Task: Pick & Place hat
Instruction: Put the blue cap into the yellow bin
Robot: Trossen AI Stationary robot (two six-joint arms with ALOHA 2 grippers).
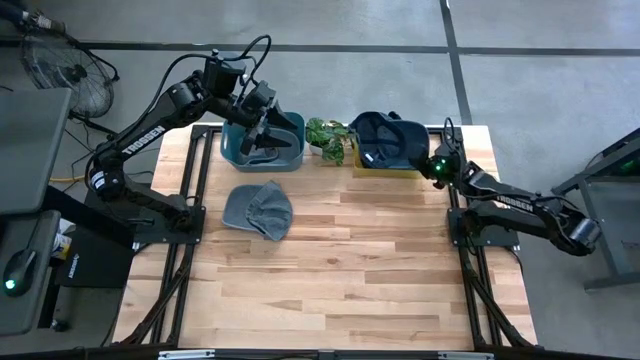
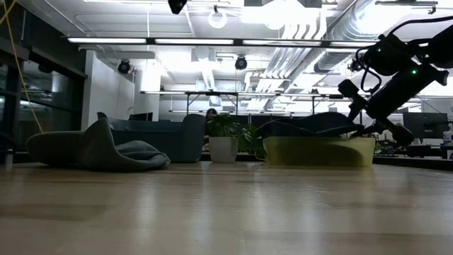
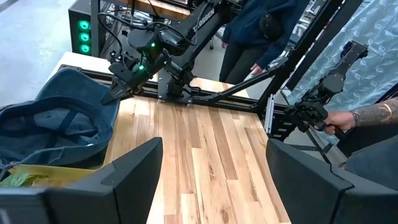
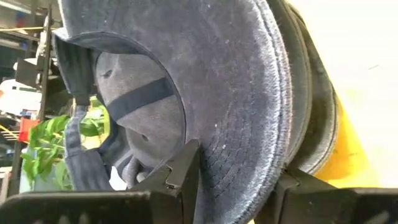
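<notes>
Table (image 1: 330, 270) of pale wood planks carries everything along its far edge: a teal bin (image 1: 290, 150) toward the far left corner, a small potted plant (image 1: 328, 136) at mid-edge, a yellow bin (image 1: 385, 165) toward the far right corner. A grey hat (image 1: 258, 209) lies flat on the boards just in front of the teal bin, apart from it.

The navy hat (image 1: 390, 138) sits in the yellow bin. The right gripper (image 4: 239, 180) is at its brim, fingers part open, likely for lifting it out or setting it down. The left gripper (image 1: 262, 125) hangs over the teal bin, fingers apart, empty.
</notes>
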